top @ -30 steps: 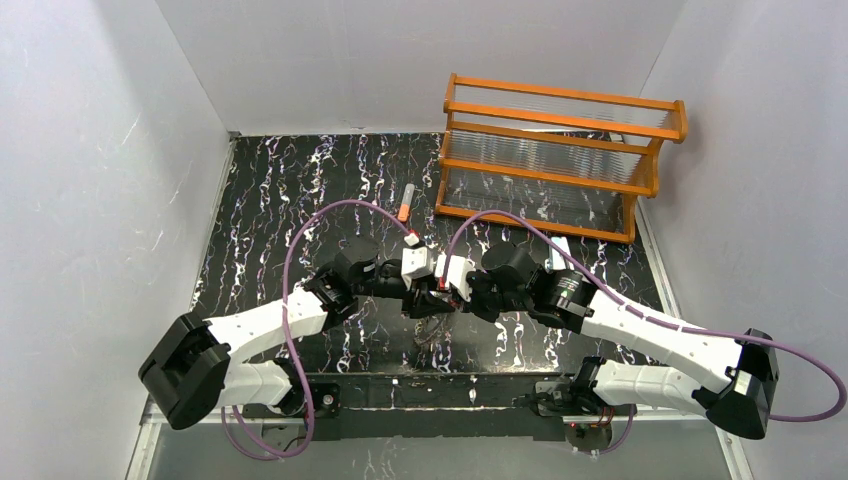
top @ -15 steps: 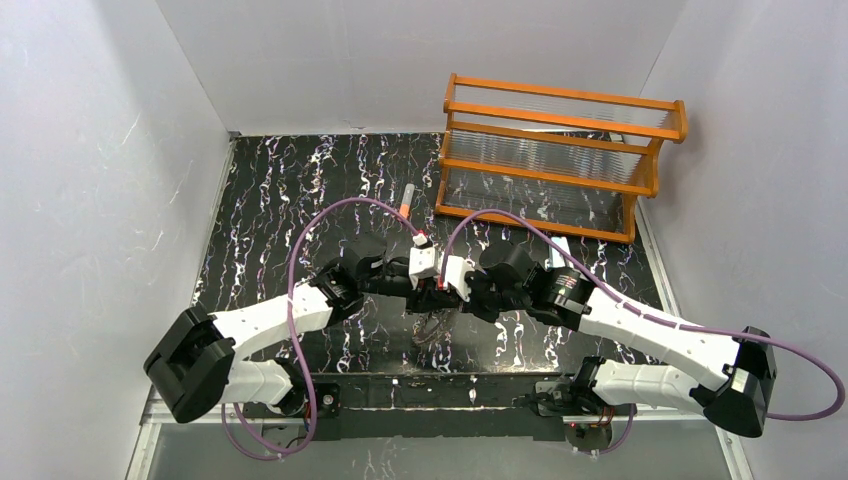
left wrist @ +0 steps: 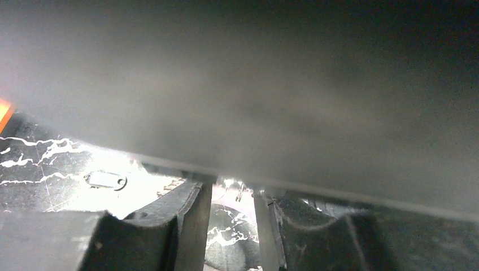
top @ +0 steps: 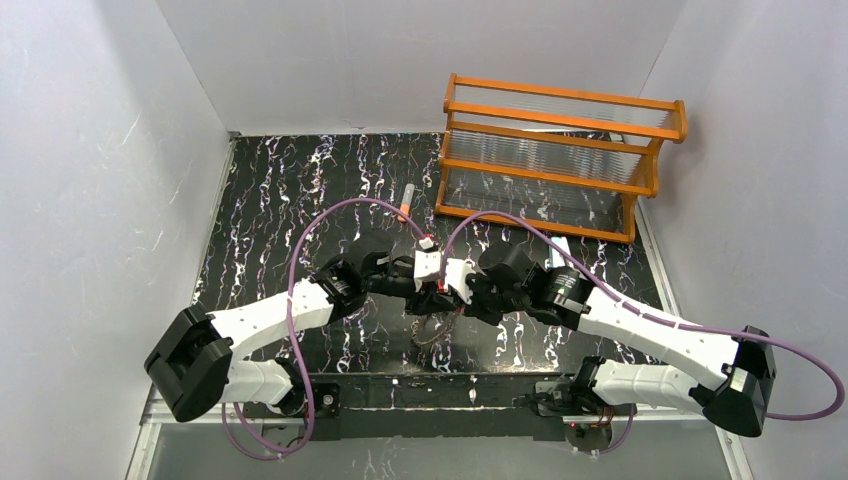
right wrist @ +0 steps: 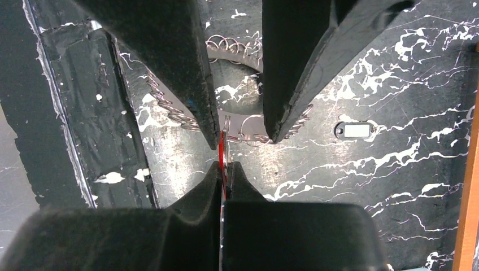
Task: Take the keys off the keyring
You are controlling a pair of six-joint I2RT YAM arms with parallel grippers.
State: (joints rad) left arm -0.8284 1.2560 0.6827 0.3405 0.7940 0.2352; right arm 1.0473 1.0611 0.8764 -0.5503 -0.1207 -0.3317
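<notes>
Table, top view: black white-veined table (top: pixel 270 200) between pale walls; both arms meet at its centre, and the keyring (top: pixel 431 332) lies just toward 6 o'clock of the fingertips
Change: left gripper (top: pixel 426 296) has sunk slightly, still close against the right gripper (top: pixel 450 298); the right arm has held its place
Meaning: the left looks to be re-seating at the ring while the right keeps its key; no key appears freed in this last second
Around: orange rack (top: pixel 560 150) at 1 o'clock and orange-and-grey tube (top: pixel 406 203) at 12 o'clock, both well apart from the work
Left wrist view: mostly grey blur, as something very close fills the lens; left fingers (left wrist: pixel 195 226) stand apart with bare table in the gap and nothing seen clamped; what seems the dark-and-white key (left wrist: pixel 105 180) lies loose at 9 o'clock
Right wrist view: right jaws clenched on the red key (right wrist: pixel 221 152); the left fingers reach in from 12 o'clock, spread over the ring's coiled rim; the dark-and-white key lies at 3 o'clock, apart from the ring, so already off
In the way: the left fingers hide much of the ring; green key not found in any view
</notes>
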